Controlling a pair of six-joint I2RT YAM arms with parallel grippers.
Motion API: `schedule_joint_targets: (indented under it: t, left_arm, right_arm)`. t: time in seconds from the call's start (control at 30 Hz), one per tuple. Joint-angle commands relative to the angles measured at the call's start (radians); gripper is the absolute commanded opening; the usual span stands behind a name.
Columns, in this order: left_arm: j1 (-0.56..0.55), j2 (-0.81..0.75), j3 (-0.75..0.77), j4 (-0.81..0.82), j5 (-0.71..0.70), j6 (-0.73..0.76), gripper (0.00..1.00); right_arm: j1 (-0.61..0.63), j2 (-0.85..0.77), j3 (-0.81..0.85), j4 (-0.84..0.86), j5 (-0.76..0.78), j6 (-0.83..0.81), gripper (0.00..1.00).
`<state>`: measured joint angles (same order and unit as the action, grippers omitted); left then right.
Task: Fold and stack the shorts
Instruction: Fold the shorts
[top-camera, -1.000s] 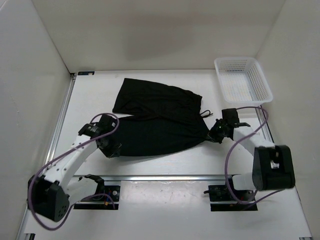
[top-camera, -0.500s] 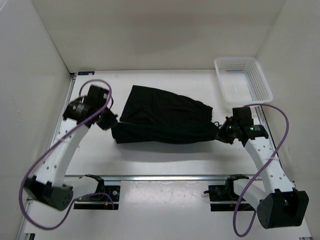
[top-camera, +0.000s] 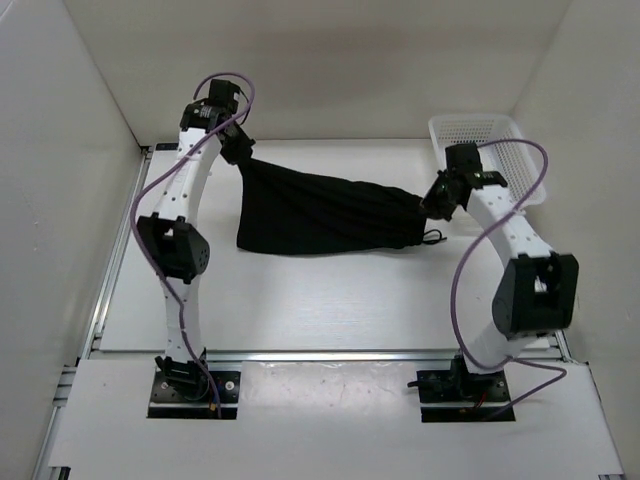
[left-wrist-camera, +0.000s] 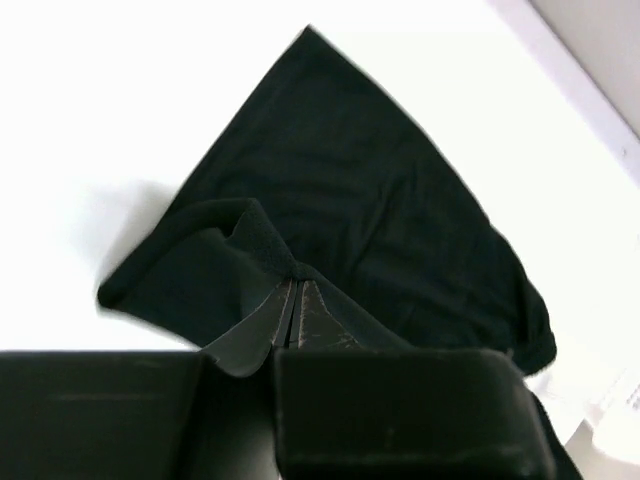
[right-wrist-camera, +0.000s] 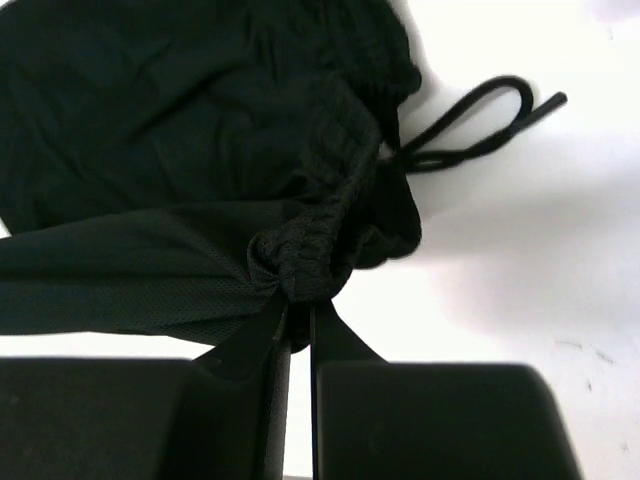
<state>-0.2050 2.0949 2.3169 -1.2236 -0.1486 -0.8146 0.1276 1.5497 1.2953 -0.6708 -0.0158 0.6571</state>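
The black shorts (top-camera: 325, 215) hang stretched between my two grippers above the table's far half, their lower edge sagging to the surface. My left gripper (top-camera: 240, 152) is shut on a leg-hem corner at the far left; in the left wrist view the fabric (left-wrist-camera: 350, 200) is pinched at the gripper's tips (left-wrist-camera: 290, 285). My right gripper (top-camera: 436, 200) is shut on the bunched waistband (right-wrist-camera: 310, 255) at the right, seen at the gripper's tips (right-wrist-camera: 297, 305). The drawstring (right-wrist-camera: 470, 125) trails loose beside it.
A white mesh basket (top-camera: 485, 155) stands at the back right, just behind my right arm. White walls close in the table on the left, back and right. Purple cables loop off both arms.
Both grippers have lifted and moved toward the back of the table, carrying the shorts with them. The shorts went from lying across the middle of the table to hanging stretched in the air.
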Motion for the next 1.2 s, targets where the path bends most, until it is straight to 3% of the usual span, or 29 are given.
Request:
schedule_joint_targets:
  t: [0.0,0.1,0.17,0.2,0.23,0.27,0.3,0.37,0.43,0.53,0.67,0.77,0.97,1.17]
  left_arm:
    - [0.053,0.083,0.171,0.021,0.007,0.063,0.10]
    - [0.053,0.224,0.274,0.114,0.079,0.092,0.10]
    - [0.062,0.324,0.347,0.182,0.144,0.101,0.10]
    - [0.062,0.353,0.373,0.240,0.162,0.101,0.19]
    - [0.062,0.408,0.430,0.255,0.181,0.091,0.35]
    - [0.062,0.427,0.452,0.265,0.196,0.091,0.66]
    - [0.073,0.427,0.464,0.265,0.196,0.091,0.73]
    - [0.073,0.383,0.400,0.265,0.186,0.124,0.87]
    - [0.082,0.283,0.273,0.277,0.143,0.161,0.93]
    - [0.092,0.135,0.103,0.277,0.142,0.207,0.93]
    - [0.092,-0.013,-0.283,0.268,0.142,0.239,0.91]
    - [0.092,-0.058,-0.472,0.256,0.165,0.239,0.91]
    - [0.092,-0.039,-0.646,0.300,0.210,0.230,0.92]
    - [0.092,0.020,-0.659,0.331,0.224,0.212,0.92]
  right_arm:
    - [-0.006,0.117,0.140,0.022,0.089,-0.011,0.00]
    - [-0.006,0.261,0.290,0.022,0.103,-0.002,0.00]
    - [-0.006,0.372,0.384,0.022,0.119,0.012,0.16]
    - [-0.006,0.404,0.477,0.022,0.119,0.021,0.30]
    - [-0.006,0.449,0.520,0.022,0.109,0.021,0.65]
    - [-0.006,0.464,0.556,0.022,0.071,0.007,0.75]
    - [-0.006,0.464,0.584,0.022,0.071,-0.002,0.79]
    - [0.023,0.454,0.599,0.022,0.062,-0.043,0.80]
    - [0.050,0.396,0.518,0.022,0.098,-0.069,0.80]
    - [0.063,0.293,0.373,0.048,0.112,-0.059,0.78]
    - [0.063,0.181,0.116,0.106,0.048,-0.018,0.77]
    - [0.063,0.142,-0.003,0.128,0.007,0.009,0.77]
    - [0.053,0.131,-0.037,0.165,-0.068,0.058,0.78]
    - [0.044,0.284,0.056,0.185,-0.081,0.078,0.80]
